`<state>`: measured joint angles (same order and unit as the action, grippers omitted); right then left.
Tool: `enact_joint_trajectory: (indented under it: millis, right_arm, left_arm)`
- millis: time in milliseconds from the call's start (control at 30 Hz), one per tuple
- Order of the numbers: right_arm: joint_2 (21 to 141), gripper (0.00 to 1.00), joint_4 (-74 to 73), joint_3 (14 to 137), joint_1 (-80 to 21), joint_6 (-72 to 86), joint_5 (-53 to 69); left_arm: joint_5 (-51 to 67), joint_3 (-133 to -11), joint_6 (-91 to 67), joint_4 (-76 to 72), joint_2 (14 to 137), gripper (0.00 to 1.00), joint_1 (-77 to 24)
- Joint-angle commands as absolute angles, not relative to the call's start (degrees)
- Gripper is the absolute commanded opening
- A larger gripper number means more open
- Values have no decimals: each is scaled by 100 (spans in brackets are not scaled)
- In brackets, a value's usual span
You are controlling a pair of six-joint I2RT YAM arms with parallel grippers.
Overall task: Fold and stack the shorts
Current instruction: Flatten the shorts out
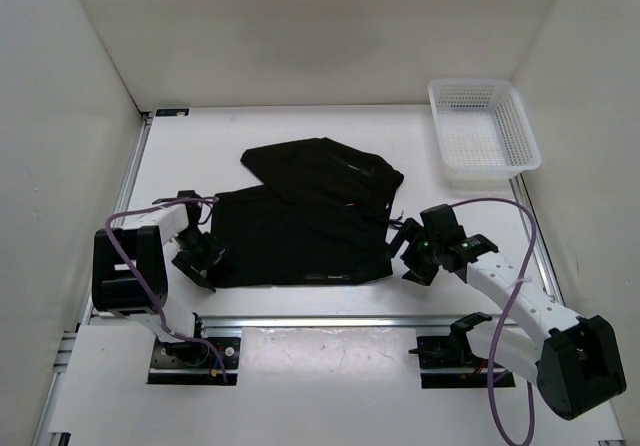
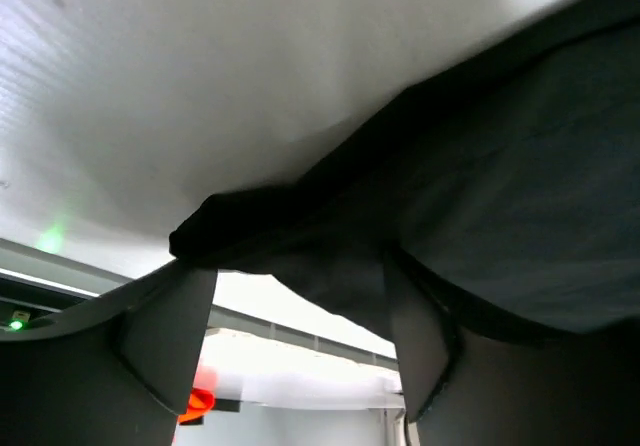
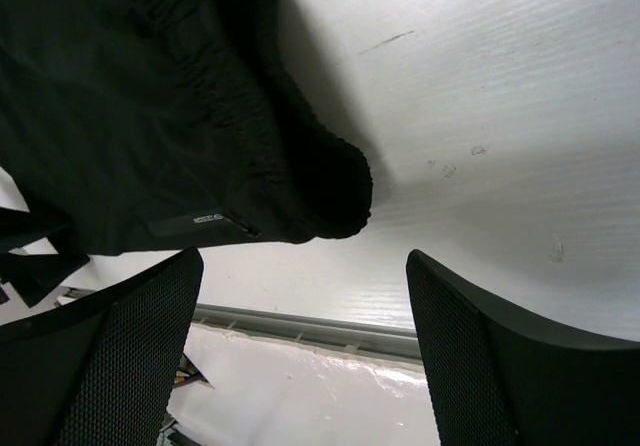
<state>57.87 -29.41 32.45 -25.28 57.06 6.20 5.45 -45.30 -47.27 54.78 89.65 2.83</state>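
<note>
The black shorts (image 1: 300,238) lie flat on the white table between my two arms. One of their legs lies at the far side. My left gripper (image 1: 200,256) is at the shorts' left edge, jaws open; in the left wrist view (image 2: 300,286) a black fabric corner (image 2: 300,236) hangs at the fingertips between the spread fingers (image 2: 165,336). My right gripper (image 1: 405,251) is at the shorts' right edge, open and empty. In the right wrist view (image 3: 300,266) the gathered waistband corner (image 3: 320,186) lies just ahead of the fingertips, with a small pale label (image 3: 208,220).
A white mesh basket (image 1: 520,126) stands at the back right, empty. White walls enclose the table on three sides. A metal rail (image 1: 320,319) runs along the near table edge, by the arm bases.
</note>
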Motion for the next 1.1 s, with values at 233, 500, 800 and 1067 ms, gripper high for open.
enact_joint_trajectory:
  millis: [233,500,800,1067]
  right_arm:
    - [6301,74,-2084,2918,-2768,6081,712]
    - [7259,52,-1651,3242,-3436,6468,247]
    - [6206,0,-2812,4077,-3524,6250,-1432]
    - [5819,0,-4033,6721,-3594,4598,-1696]
  left_arm:
    - [413,-4509,-4685,5106,9062,10,299]
    - [466,-4562,-4685,5106,8807,10,299]
    - [360,-5491,-4509,6028,7904,10,247]
    - [351,-8917,-4026,7127,7128,10,141]
